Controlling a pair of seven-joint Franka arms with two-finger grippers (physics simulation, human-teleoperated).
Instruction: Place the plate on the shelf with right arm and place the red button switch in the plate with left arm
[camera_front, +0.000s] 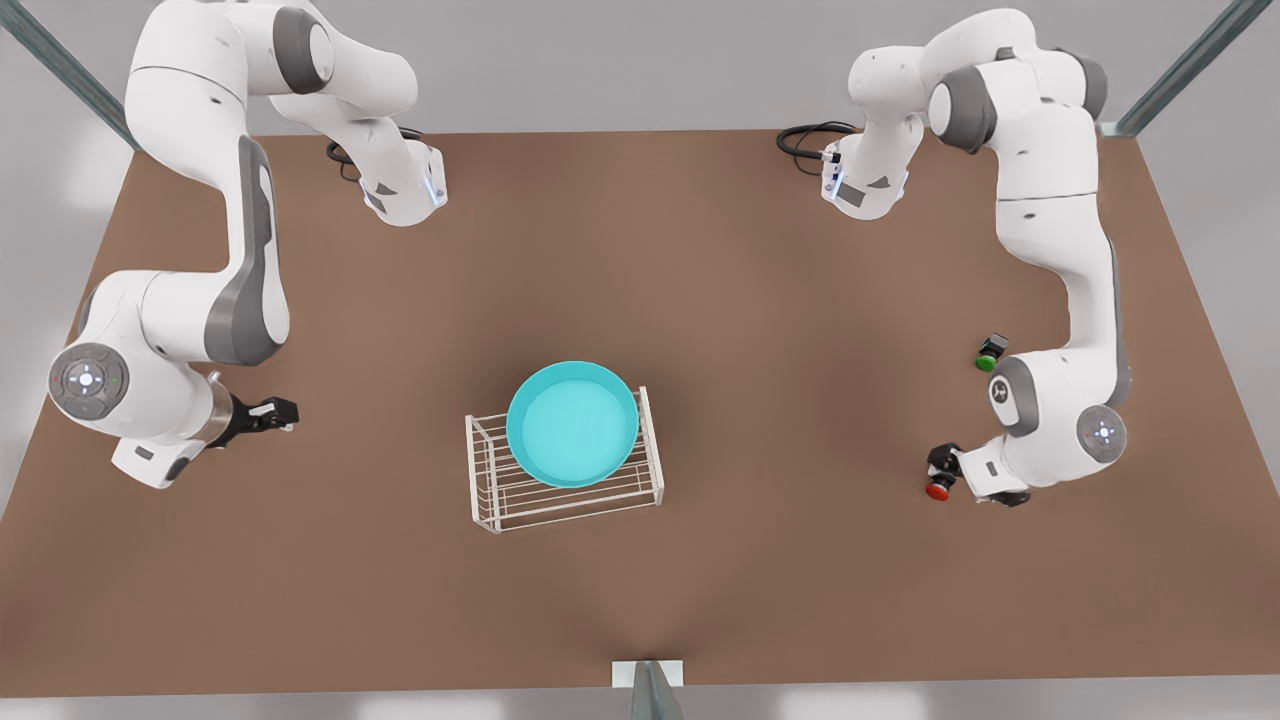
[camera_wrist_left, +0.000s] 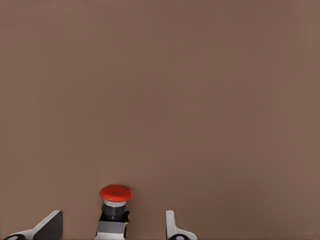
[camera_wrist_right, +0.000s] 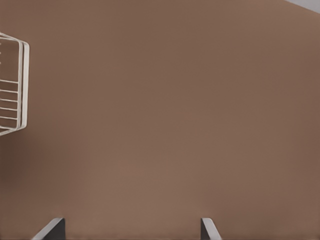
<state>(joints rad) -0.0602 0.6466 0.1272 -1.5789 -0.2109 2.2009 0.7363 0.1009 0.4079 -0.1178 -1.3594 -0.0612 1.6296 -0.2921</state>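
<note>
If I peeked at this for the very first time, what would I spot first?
Probably the bright turquoise plate, sitting on the white wire shelf in the middle of the brown table. Next, the red button switch on the front view's right, standing between the open fingers of the left gripper. The right gripper waits open on the front view's left, away from the shelf.

Brown tabletop (camera_front: 700, 300), pale grey surround, apparently metal struts (camera_front: 1180, 70) at corners.
</note>
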